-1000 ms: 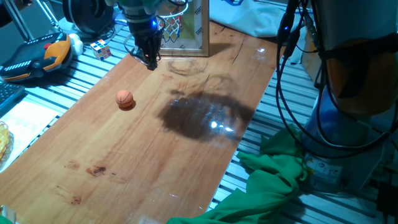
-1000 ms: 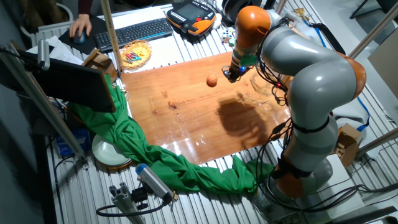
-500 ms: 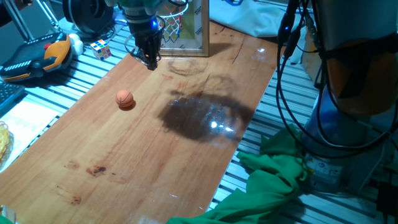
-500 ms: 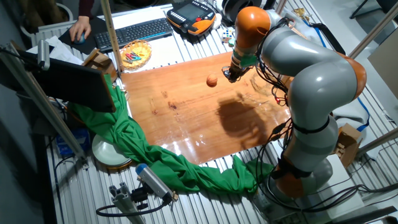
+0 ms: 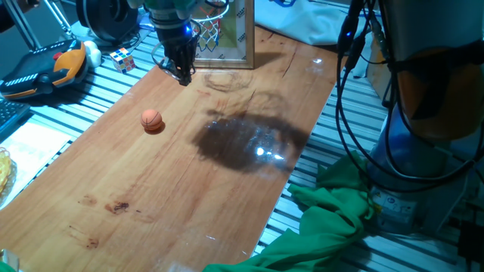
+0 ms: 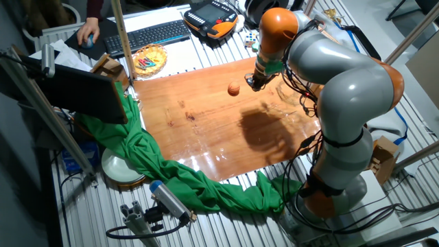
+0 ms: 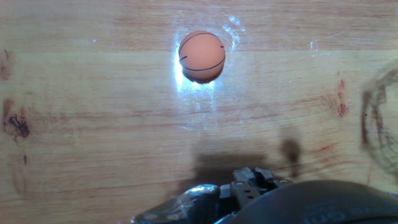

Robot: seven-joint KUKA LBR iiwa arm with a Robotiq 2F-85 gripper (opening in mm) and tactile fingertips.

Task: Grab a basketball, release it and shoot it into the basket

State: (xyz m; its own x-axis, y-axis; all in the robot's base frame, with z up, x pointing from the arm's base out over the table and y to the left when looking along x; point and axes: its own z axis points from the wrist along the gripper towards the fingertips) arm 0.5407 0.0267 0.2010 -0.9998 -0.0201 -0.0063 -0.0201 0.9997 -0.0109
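Observation:
The small orange basketball (image 5: 152, 119) lies alone on the wooden table (image 5: 189, 196); it also shows in the other fixed view (image 6: 234, 89) and near the top of the hand view (image 7: 201, 56). My gripper (image 5: 181, 72) hangs well above the table's far end, a short way right of the ball and apart from it, fingers together and shut on nothing. In the hand view the fingers and the gripper's dark housing show at the bottom edge. The basket (image 5: 214, 29), an orange rim with a white net on a wooden-framed backboard (image 5: 240, 34), stands right behind the gripper and is partly hidden by it.
A multicoloured puzzle cube (image 5: 122, 59) and an orange-black pendant (image 5: 41, 69) lie off the table's left side. Green cloth (image 5: 333, 219) drapes over the near right edge. Cables (image 5: 355, 91) and the arm's base (image 5: 431, 91) stand at the right. A keyboard (image 6: 147, 36) and a snack bowl (image 6: 149, 60) sit beyond the table.

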